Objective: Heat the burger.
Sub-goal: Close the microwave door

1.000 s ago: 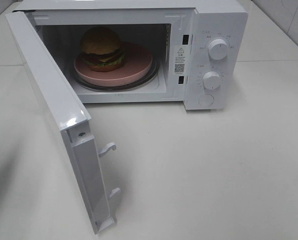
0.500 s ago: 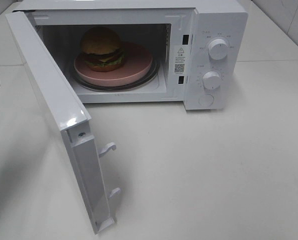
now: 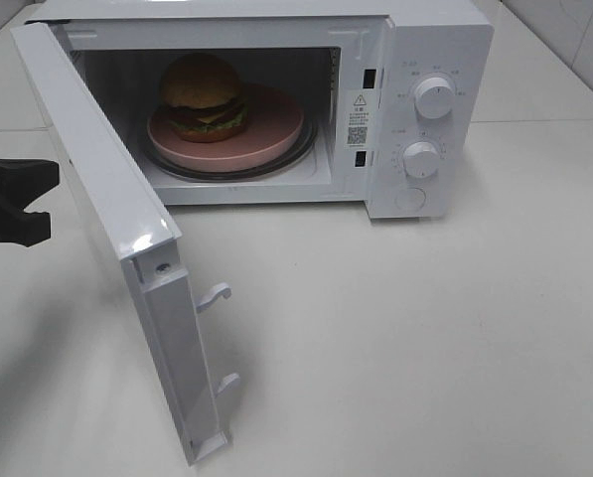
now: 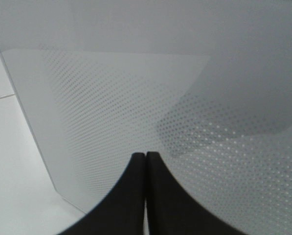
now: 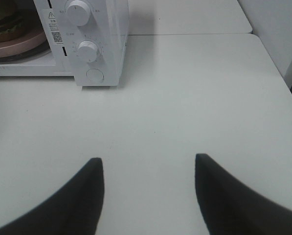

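Inside the open microwave (image 3: 440, 60), at twelve o'clock on the surface (image 3: 425, 328), the burger (image 3: 203, 94) sits on a pink plate (image 3: 271, 124). At nine o'clock, the left hand (image 4: 146, 156) is closed beside the door (image 3: 97, 169); the right hand (image 5: 148, 157) is open and empty.

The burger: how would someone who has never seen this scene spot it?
Find the white microwave with its door swung open. Inside lies a round pink plate; the burger sits on its left part, the only brown, domed thing there.
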Robot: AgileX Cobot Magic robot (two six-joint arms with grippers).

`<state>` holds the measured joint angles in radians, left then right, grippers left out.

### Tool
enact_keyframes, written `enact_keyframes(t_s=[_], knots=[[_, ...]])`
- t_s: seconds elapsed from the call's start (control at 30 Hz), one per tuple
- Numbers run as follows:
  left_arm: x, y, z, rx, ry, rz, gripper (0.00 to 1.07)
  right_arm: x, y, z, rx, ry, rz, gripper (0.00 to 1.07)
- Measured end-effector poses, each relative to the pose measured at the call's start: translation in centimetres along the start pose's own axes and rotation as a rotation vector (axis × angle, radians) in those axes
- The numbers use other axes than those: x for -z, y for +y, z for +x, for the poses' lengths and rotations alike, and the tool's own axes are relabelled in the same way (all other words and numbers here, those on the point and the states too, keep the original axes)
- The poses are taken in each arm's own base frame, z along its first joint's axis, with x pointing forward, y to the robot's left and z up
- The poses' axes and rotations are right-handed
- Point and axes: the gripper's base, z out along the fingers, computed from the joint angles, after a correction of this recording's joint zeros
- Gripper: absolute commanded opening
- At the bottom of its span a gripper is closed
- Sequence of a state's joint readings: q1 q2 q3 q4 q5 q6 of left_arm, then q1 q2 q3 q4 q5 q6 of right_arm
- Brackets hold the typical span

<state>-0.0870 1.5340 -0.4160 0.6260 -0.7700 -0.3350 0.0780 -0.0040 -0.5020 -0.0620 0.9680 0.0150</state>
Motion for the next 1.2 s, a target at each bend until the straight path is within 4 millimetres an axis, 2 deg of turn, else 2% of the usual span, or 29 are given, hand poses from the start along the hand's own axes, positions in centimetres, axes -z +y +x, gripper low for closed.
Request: enact_keyframes(t_s=[0.13,0.43,0.7,0.93,1.2], knots=[[-0.4,0.1,0.3,0.006,0.011,0.004,0.0,0.0,0.0,0.0,0.0,0.0,0.0,0.57],[-1.0,-1.1,0.2,0.02,0.003,0.033,0.0,0.0,0.0,0.0,0.0,0.0,0.0,0.57],[-1.2,-1.1,0.5,0.037,0.008,0.03,0.0,0.0,0.0,0.0,0.0,0.0,0.0,0.57],[-1.7,-1.3,0.0,0.042,0.006,0.025,0.0,0.0,0.0,0.0,0.0,0.0,0.0,0.57],[-3.7,-1.6,-0.7,0.033,0.007,0.043,0.0,0.0,0.0,0.0,0.0,0.0,0.0,0.57]])
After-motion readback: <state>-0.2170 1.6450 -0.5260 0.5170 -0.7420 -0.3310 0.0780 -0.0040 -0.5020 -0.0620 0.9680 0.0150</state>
